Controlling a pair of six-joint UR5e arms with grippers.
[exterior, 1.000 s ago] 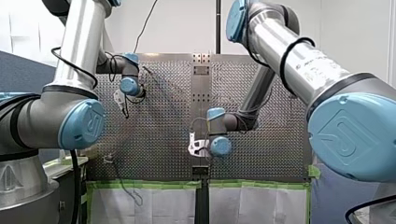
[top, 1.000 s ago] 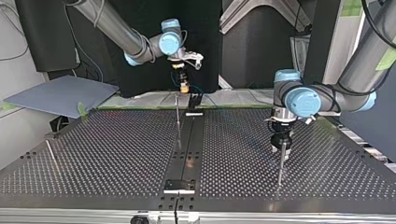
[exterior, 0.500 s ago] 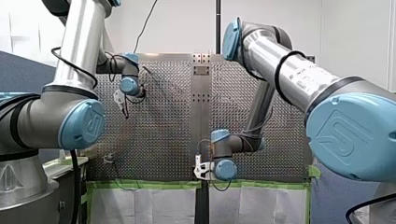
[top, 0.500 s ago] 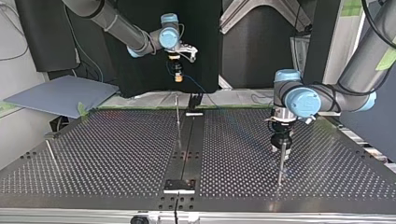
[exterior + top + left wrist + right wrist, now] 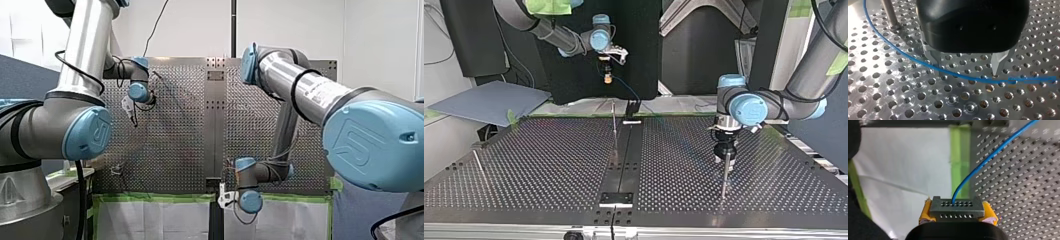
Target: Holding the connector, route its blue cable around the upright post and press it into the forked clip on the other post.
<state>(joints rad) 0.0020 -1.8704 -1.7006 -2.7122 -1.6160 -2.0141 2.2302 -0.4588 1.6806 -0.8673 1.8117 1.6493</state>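
Beyond table [image 5: 1023,182] edge, R gripper [image 5: 957,213] clamps connector [image 5: 956,206] in yellow pads. L gripper [image 5: 969,72] jaws apart, empty; blue cable [image 5: 1023,80] crosses its tips.

No word or number can be read anywhere. Only an embossed emblem stands on my left arm's blue joint cap [image 5: 87,134] and on my right arm's joint cap [image 5: 367,145] (its letters stay unclear).

Bright, even indoor light. Glare whitens the perforated surface [image 5: 856,27] near the post [image 5: 889,13] in the left wrist view; the top view's backdrop [image 5: 644,50] is dark.
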